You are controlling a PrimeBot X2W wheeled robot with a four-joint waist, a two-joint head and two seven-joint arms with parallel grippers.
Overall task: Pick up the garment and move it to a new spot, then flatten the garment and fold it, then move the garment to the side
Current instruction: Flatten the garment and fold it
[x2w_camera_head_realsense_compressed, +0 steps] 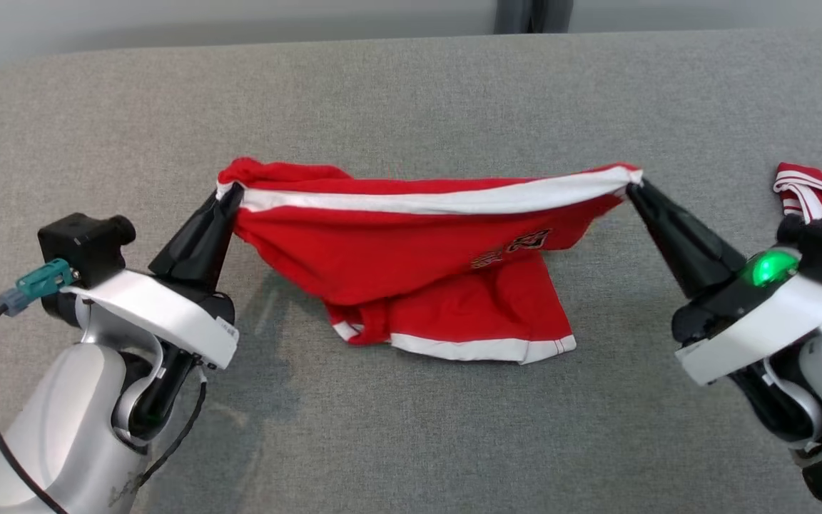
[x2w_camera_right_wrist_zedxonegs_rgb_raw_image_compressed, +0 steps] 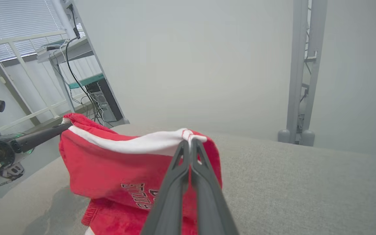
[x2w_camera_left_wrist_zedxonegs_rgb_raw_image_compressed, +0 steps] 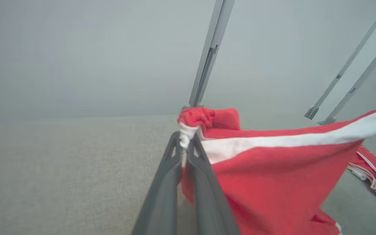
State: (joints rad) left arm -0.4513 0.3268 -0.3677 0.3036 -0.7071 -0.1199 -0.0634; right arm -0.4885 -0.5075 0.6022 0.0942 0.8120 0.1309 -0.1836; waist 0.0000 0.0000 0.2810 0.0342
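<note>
I see garment (x2w_camera_head_realsense_compressed: 411, 250) strung between left gripper (x2w_camera_head_realsense_compressed: 229, 193) and right gripper (x2w_camera_head_realsense_compressed: 632, 187), lower part on table (x2w_camera_head_realsense_compressed: 411, 107); second garment (x2w_camera_head_realsense_compressed: 821, 189) at far right.

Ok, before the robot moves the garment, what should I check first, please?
1. Left tool shut on the garment's white band: ok.
2. Right tool shut on the band's other end: ok.
3. Band stretched between both tools: ok.
4. Lower hem lifted off the table: not ok, it seems to rest there.
5. Second red garment clear of the right arm: cannot tell.
</note>
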